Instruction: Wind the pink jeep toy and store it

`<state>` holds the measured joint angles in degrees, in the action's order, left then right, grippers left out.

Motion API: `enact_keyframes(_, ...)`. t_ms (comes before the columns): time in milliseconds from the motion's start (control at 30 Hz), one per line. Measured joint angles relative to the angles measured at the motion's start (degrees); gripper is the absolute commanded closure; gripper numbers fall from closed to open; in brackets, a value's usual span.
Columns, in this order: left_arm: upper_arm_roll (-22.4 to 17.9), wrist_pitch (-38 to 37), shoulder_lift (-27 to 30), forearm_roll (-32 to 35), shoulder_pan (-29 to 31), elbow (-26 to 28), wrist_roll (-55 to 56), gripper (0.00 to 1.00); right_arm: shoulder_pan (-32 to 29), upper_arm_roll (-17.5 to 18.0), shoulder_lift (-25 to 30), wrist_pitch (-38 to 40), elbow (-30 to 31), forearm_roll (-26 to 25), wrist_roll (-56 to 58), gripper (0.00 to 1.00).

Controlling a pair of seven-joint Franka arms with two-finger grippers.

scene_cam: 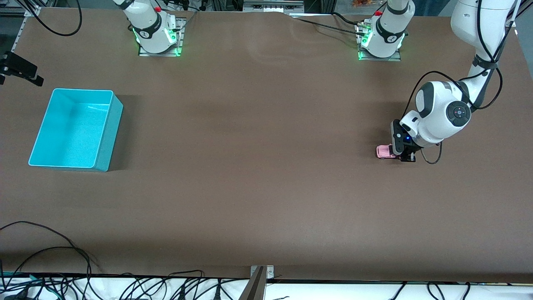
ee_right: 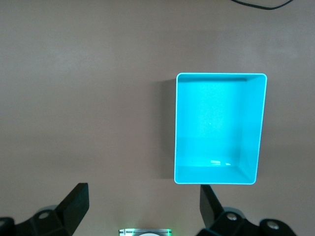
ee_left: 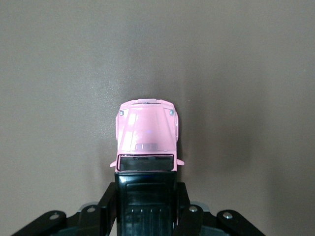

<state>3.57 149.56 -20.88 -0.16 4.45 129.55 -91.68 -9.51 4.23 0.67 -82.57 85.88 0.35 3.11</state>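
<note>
Front view: left gripper (scene_cam: 406,155) is down at the table (scene_cam: 258,166) near the left arm's end, closed on the pink jeep toy (scene_cam: 385,151). Jeep sits on the tabletop, pink nose sticking out from the fingers toward the right arm's end. Left wrist view: both black fingers (ee_left: 109,204) pinch the jeep's (ee_left: 146,130) black roofed rear from either side, pink hood and windshield clear in front of them. Wheels not visible from this angle.

Turquoise bin (scene_cam: 77,128) stands well apart from the jeep, at the right arm's end of the table, open top up. Right wrist view looks down on the bin (ee_right: 219,129), nothing inside.

Right gripper (ee_right: 143,204) waits high up, jaws spread wide with nothing between them; its fingers (ee_right: 74,201) frame bare table beside the bin. In the front view only the right arm's base (scene_cam: 155,25) and gripper fingers show.

Cables (scene_cam: 50,258) lie along the table's nearest edge.
</note>
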Motion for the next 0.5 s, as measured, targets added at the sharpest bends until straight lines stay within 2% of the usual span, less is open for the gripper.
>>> enact_keyframes(501,0.08,0.01,-0.02,0.0,0.06,0.0,-0.03,0.94,0.0,0.0,0.0,0.0,0.0,0.0,0.0,0.0)
